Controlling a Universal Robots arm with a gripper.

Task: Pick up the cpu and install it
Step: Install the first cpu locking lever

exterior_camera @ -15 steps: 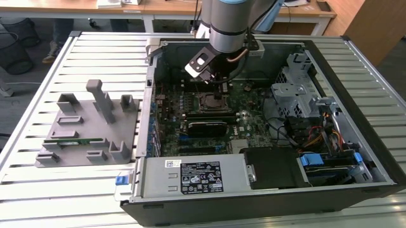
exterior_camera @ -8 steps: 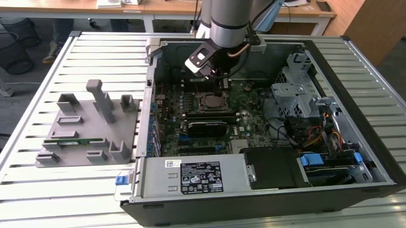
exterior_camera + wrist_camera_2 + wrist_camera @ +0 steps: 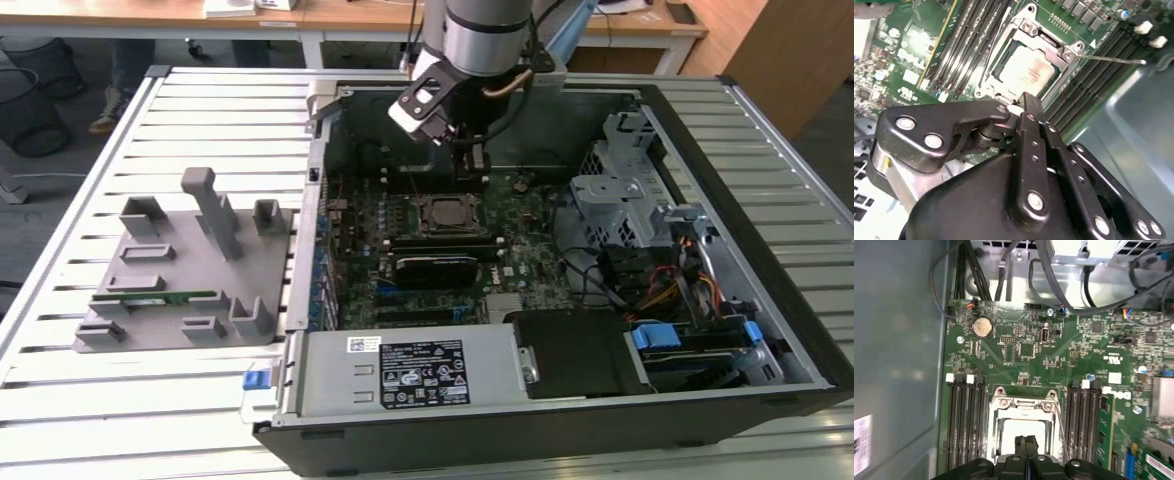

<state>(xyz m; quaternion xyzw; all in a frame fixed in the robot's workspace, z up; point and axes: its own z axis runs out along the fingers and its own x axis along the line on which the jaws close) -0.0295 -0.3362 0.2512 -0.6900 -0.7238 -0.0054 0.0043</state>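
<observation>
The cpu (image 3: 1026, 70) is a small flat square chip with a shiny silver top. It lies flat inside the metal frame of its socket (image 3: 1056, 47) on the green board (image 3: 1019, 355). In the first wrist view its pale top (image 3: 1021, 429) shows inside the same frame.

Exterior view: high, angled down on the open computer case (image 3: 561, 250) and slatted table (image 3: 80, 300), arm entering from far side. First wrist view: close, straight down past the gripper (image 3: 1026, 450) onto motherboard and socket (image 3: 1024, 425). Second wrist view: closer, oblique, gripper (image 3: 1034, 112) linkage in front. Both wrist views share the socket (image 3: 1026, 70) with the cpu (image 3: 1026, 75) seated.
</observation>
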